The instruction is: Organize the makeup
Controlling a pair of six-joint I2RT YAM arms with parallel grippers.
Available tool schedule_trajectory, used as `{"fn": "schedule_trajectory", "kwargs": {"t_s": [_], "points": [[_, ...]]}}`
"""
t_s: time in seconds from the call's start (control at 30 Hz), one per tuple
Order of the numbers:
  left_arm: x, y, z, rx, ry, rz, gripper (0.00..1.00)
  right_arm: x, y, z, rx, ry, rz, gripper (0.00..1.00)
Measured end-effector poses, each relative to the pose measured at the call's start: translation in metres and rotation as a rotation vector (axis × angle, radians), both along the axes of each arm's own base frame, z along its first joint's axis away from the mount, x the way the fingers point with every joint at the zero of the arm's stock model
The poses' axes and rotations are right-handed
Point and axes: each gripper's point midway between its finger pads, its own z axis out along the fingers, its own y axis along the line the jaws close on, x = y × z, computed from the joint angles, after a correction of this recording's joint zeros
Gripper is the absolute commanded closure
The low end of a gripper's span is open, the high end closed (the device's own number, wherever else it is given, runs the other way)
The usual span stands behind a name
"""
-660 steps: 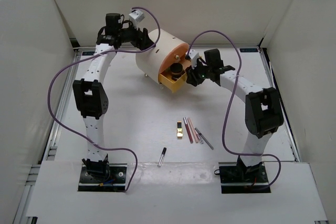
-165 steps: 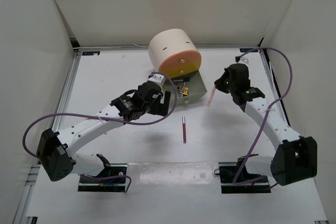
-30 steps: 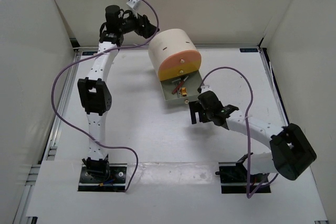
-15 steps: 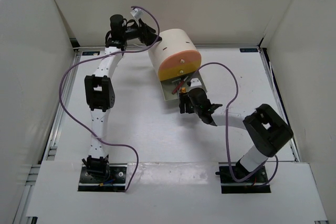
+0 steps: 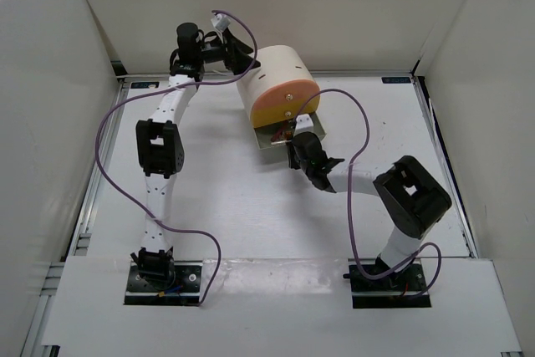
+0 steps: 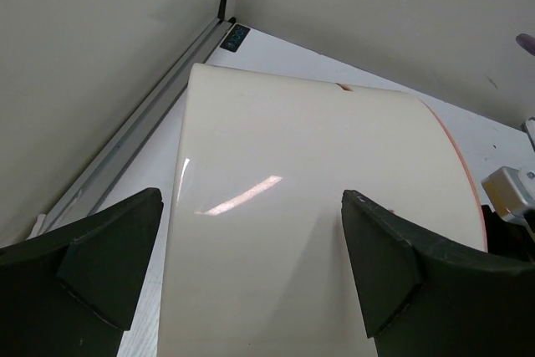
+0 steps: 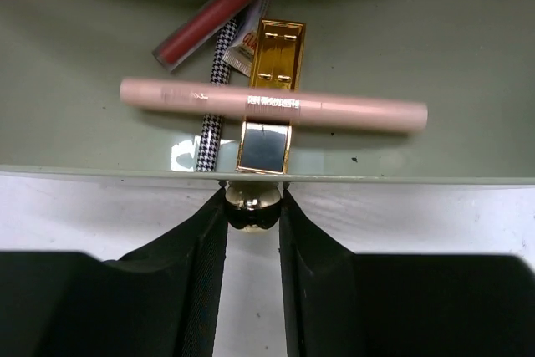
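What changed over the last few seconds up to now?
The right hand moved down to the grey-green drawer, shut on its gold knob and has pushed it partway into the cream box. The red pencil, on the table earlier, lies in the drawer. Left hand stays open astride the box.

i see cream box [image 6: 318, 206] smooth, glossy, light streak across it. grey-green drawer [image 7: 468, 56] smooth, faint sheen. gold case [image 7: 272, 89] mirror-bright, metallic. pink pencil [image 7: 334, 110] satin. knob [image 7: 253, 194] polished brass-like metal. right end effector [image 7: 253, 213] looks matt black plastic. counter [image 7: 418, 206] white, matt.
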Motion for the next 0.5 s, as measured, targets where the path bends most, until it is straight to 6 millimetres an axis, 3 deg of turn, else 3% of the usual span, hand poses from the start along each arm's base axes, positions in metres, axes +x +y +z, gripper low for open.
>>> {"fn": "schedule_trajectory", "kwargs": {"t_s": [0.3, 0.4, 0.43, 0.5], "points": [[-0.003, -0.001, -0.002, -0.012, -0.006, -0.022, 0.02, 0.042, 0.011, -0.004, 0.019, -0.064, -0.011, 0.87], [-0.001, -0.001, -0.002, -0.014, -0.017, -0.017, 0.02, 0.06, 0.021, -0.002, 0.043, -0.099, -0.02, 0.72], [-0.001, -0.001, -0.002, -0.015, -0.017, -0.017, 0.02, 0.064, 0.024, -0.002, 0.053, -0.112, -0.025, 0.52], [-0.001, -0.001, -0.003, -0.016, -0.016, -0.017, 0.02, 0.074, 0.027, 0.0, 0.084, -0.152, -0.054, 0.4]]}}
